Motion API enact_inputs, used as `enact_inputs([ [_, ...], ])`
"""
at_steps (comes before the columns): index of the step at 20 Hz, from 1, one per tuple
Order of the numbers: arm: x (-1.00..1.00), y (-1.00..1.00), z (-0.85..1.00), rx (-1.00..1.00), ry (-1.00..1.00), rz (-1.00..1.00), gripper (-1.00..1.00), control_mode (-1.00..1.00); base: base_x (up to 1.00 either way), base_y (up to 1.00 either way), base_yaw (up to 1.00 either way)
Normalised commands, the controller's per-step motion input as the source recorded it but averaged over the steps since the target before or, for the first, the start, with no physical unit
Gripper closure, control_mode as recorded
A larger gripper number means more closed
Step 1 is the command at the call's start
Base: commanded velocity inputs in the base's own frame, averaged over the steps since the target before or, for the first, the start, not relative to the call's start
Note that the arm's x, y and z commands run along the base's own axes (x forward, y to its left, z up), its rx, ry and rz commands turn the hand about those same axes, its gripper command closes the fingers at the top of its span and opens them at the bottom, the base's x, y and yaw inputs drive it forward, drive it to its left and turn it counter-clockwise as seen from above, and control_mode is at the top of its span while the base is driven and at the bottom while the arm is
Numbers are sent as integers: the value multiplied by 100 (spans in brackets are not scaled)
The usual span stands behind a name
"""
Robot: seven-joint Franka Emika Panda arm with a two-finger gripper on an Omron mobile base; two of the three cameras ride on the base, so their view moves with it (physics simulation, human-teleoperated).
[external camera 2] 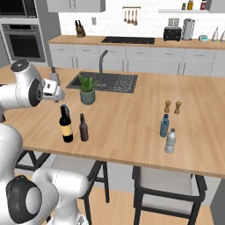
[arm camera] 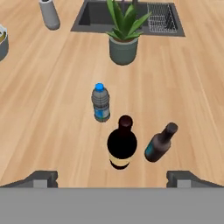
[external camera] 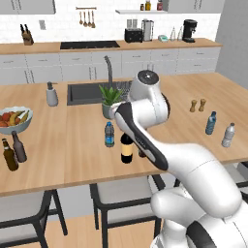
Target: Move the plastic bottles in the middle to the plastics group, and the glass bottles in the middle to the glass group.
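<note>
In the hand view the three middle bottles stand upright on the wooden surface [arm camera: 52, 113] at the centre of the frame. The water bottle [arm camera: 101, 103] with its blue cap sits highest of the three. The black wine bottle [arm camera: 122, 144] stands just below and to the right of it, and the slim brown beer bottle [arm camera: 160, 142] stands just right of the wine bottle, apart from it. A potted plant [arm camera: 124, 41] stands in the upper middle of that frame, in front of the sink [arm camera: 131, 17] (a dish rack lies in the sink's right part). The end effector [arm camera: 112, 179] has its two dark tips at the lower left and lower right of the frame, spread wide with nothing between them, above the bottles and touching none.

In the left base view the water bottle [external camera: 109, 134] and wine bottle [external camera: 127, 147] show at the centre, partly behind the white arm. The glass group, an amber bottle [external camera: 8, 155] and a grey-brown bottle [external camera: 19, 147], stands at the left edge below a fruit bowl [external camera: 14, 119]. The plastics group, a blue-tinted bottle [external camera: 210, 123] and a clear pale-capped bottle [external camera: 228, 135], stands at the right, near two small shakers [external camera: 197, 105].

In the right base view the wine bottle [external camera 2: 66, 125] and beer bottle [external camera 2: 83, 128] stand left of centre, well apart from the plastics pair [external camera 2: 167, 133] at the right.
</note>
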Motion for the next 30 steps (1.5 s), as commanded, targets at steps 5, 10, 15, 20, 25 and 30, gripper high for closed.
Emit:
enact_inputs([
  [5,2,0,-22,-2,3,0,-100,-100,0,0,0],
  [10,0,-3,-11,0,1,0,-100,-100,0,0,0],
  [15,-1,-26,-10,0,0,0,-100,-100,0,0,0],
  [20,8,-13,-29,0,0,0,-100,-100,0,0,0],
  [25,30,0,-40,0,0,2,-100,-100,0,0,0],
  [30,27,0,-37,0,0,1,-100,-100,0,0,0],
])
